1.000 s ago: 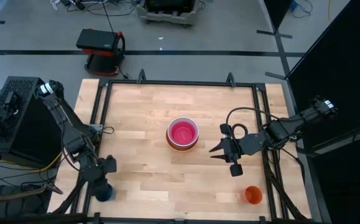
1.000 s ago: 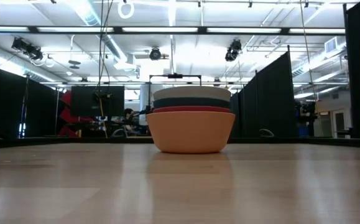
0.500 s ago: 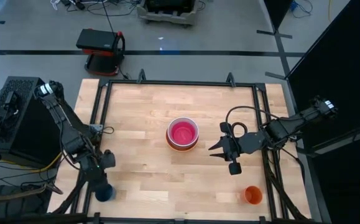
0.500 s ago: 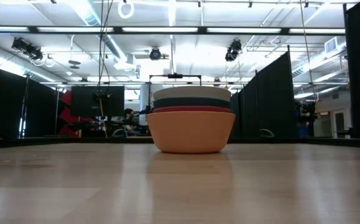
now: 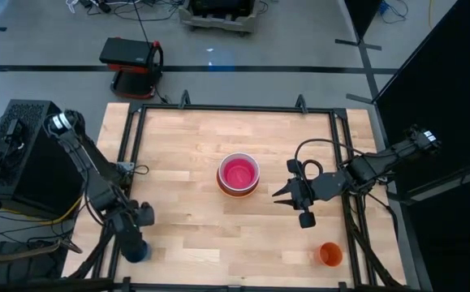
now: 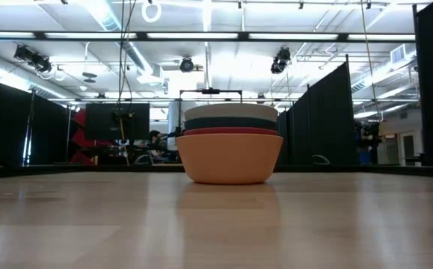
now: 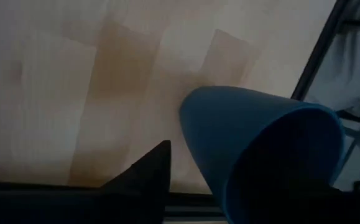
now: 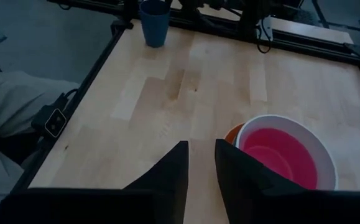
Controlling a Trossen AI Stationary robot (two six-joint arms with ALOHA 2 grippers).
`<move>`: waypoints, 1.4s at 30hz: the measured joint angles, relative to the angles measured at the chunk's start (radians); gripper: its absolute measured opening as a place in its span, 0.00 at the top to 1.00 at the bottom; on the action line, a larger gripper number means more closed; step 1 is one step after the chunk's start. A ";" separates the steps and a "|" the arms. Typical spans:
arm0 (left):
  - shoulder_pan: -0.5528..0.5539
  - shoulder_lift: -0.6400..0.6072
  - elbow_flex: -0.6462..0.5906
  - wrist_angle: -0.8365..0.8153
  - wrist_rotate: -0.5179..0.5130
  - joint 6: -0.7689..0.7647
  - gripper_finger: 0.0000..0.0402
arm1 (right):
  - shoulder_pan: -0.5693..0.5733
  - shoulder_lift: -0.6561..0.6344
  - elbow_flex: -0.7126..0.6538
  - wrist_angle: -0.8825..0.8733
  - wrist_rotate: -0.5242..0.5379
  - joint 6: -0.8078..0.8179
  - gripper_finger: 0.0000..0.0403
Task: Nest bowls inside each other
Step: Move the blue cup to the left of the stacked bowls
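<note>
The bowls (image 5: 239, 173) sit nested in one stack at the table's middle. In the low view the stack (image 6: 229, 157) shows yellow-orange at the bottom, then red-orange, dark teal and white. The pink bowl (image 8: 284, 152) lies innermost. A blue cup (image 5: 136, 251) stands upright on its base at the near left corner. My left gripper (image 5: 135, 240) hangs right over it, and the cup (image 7: 254, 137) fills the lower right of its wrist view. My right gripper (image 5: 286, 195) hovers right of the stack, open and empty.
An orange cup (image 5: 329, 254) stands near the near right corner. A black rail frame (image 5: 235, 109) borders the table. Bare wood lies between the stack and both cups.
My left gripper has come down a little toward the blue cup and tipped more steeply downward. The cup and the bowl stack stand as before.
</note>
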State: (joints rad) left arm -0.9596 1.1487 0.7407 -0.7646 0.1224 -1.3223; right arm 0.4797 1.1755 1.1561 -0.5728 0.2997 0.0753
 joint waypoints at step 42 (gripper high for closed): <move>0.822 -0.006 0.401 -0.506 -0.384 0.861 1.00 | -0.013 -0.463 -0.462 0.242 0.560 0.107 0.93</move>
State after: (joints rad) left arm -0.1377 1.1429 1.1419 -1.2710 -0.2615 -0.4613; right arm 0.4664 0.7120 0.6937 -0.3304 0.8598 0.1826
